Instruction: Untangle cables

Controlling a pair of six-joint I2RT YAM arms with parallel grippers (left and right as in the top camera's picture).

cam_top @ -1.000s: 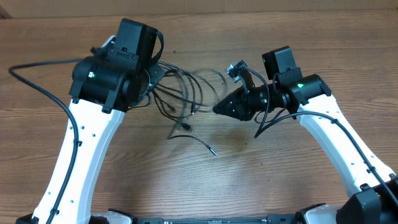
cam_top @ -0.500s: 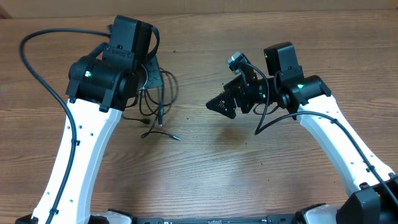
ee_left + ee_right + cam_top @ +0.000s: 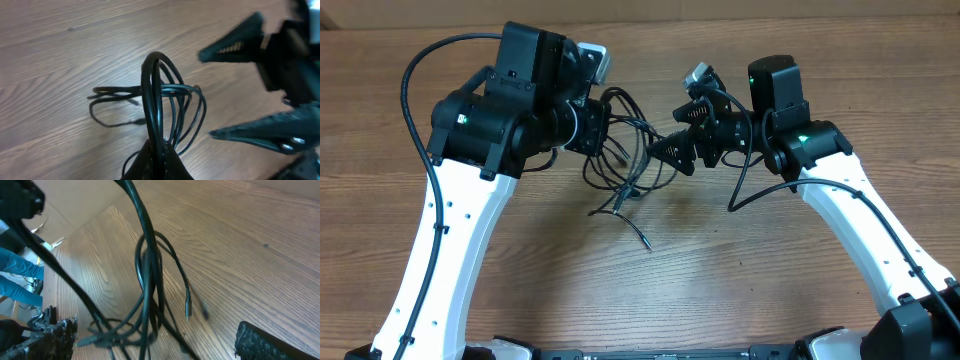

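- The cables [image 3: 156, 100] are bunched in overlapping loops, hung between the two sets of fingers, with loose ends trailing in the air above the table [image 3: 740, 270].
- The bundle is clamped at one edge by the left gripper [image 3: 157, 162], whose fingers are pressed together on the cords.
- The right gripper [image 3: 680, 135] is held just beside the loops, fingers spread wide, with nothing gripped.
- Little is judged done: the loops are interlaced and no cord is separated. A single strand is yet to be picked and drawn free.
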